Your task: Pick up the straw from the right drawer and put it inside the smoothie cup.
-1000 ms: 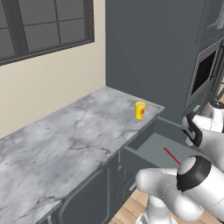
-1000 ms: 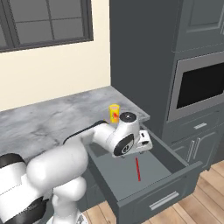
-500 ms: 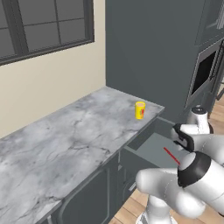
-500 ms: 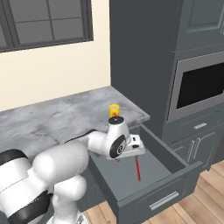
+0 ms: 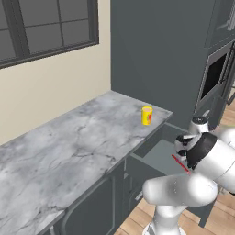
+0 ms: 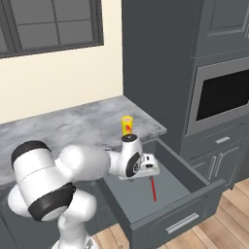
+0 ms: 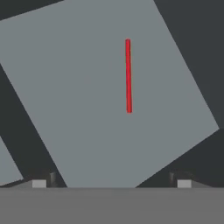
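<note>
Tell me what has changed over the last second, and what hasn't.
The arm has swung to the left and lowered its gripper over the open right drawer, above the straw. The jaws stay wide open, holding nothing. The straw still lies flat on the drawer floor, and the smoothie cup stands unmoved on the counter.

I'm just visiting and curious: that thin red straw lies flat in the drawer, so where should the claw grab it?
Probably at its middle, coming straight down. The straw lies flat and alone on the drawer floor, so the open gripper should straddle it across its width.
</note>
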